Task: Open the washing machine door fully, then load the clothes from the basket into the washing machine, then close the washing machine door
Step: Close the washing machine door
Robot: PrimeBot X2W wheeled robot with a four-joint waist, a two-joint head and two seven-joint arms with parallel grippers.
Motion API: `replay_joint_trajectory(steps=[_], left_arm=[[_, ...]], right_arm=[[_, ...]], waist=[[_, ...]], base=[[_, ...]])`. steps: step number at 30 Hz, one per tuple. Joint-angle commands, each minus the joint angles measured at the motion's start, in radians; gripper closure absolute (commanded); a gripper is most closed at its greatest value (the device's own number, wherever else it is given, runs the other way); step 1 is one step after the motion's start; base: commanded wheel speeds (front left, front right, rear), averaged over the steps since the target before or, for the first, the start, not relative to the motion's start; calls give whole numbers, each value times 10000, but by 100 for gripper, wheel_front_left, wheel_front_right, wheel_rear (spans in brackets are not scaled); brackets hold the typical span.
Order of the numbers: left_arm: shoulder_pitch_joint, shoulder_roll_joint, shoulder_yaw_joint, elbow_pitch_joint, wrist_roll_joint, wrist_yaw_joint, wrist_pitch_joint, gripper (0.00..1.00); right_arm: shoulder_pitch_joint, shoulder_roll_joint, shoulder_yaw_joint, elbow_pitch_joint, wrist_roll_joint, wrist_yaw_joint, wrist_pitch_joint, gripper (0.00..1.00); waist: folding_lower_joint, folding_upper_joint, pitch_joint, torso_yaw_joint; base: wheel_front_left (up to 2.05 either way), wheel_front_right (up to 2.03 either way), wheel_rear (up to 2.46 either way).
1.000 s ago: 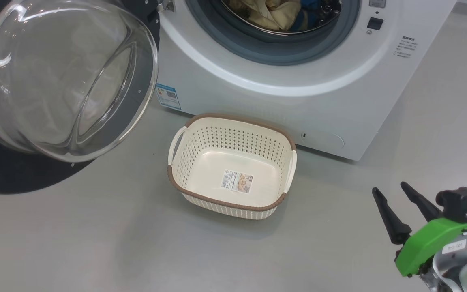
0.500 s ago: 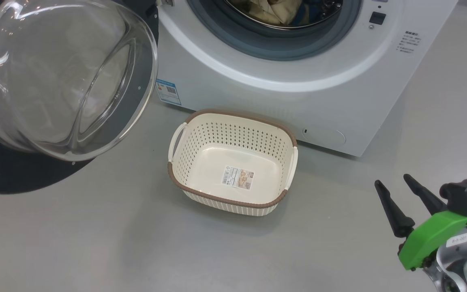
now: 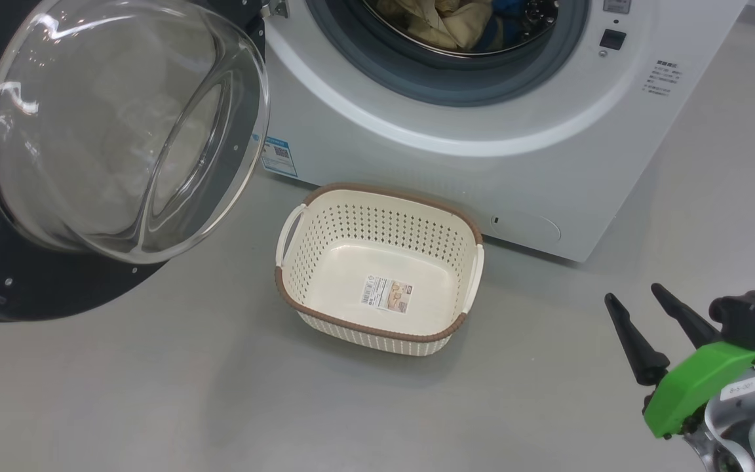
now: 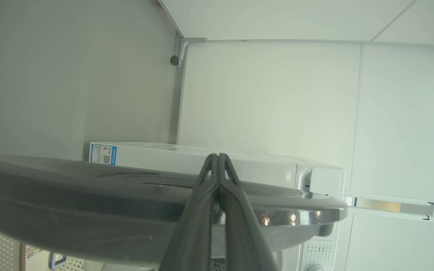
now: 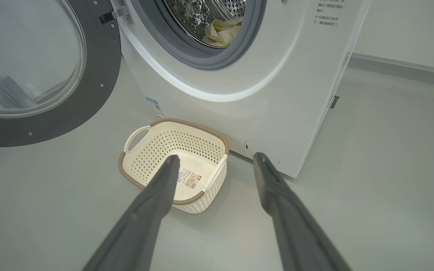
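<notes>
The washing machine door [image 3: 122, 131] stands swung wide, left of the washing machine [image 3: 482, 170]; the clothes [image 3: 446, 23], pale yellow and blue, lie inside the drum [image 3: 538, 10]; the basket [image 3: 390, 192] sits on the floor [image 3: 154, 393] just before the machine; the left gripper [image 4: 217, 158], fingers pressed together, reaches across the door's rim; the right gripper [image 3: 633, 295] hovers spread and empty, right of the basket.

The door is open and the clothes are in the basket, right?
Not quite. The basket is empty: the clothes lie inside the washer, in its drum, as the head view shows. The door is open, as you said.
</notes>
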Motion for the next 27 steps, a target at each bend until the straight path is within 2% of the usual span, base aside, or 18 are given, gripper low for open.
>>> replay_joint_trajectory(steps=[1,12,18,27], left_arm=[[-117,396,-138,-420,87,-3,324,100],[265,379,-466,-1086,5,42,1579,100],[437,233,-538,-1588,-194,102,2209,100],[779,-130,-648,-2943,-859,321,3706,100]], right_arm=[[-244,-269,153,-314,75,0,-25,0],[-166,-224,147,-250,98,0,-88,0],[-180,-200,152,-235,106,0,-115,0],[-260,-162,165,-145,125,0,-164,0]], waist=[[0,0,-17,6],[0,0,-54,15],[0,0,-54,43],[0,0,47,44]], base=[[0,0,0],[0,0,0],[0,0,0],[0,0,0]])
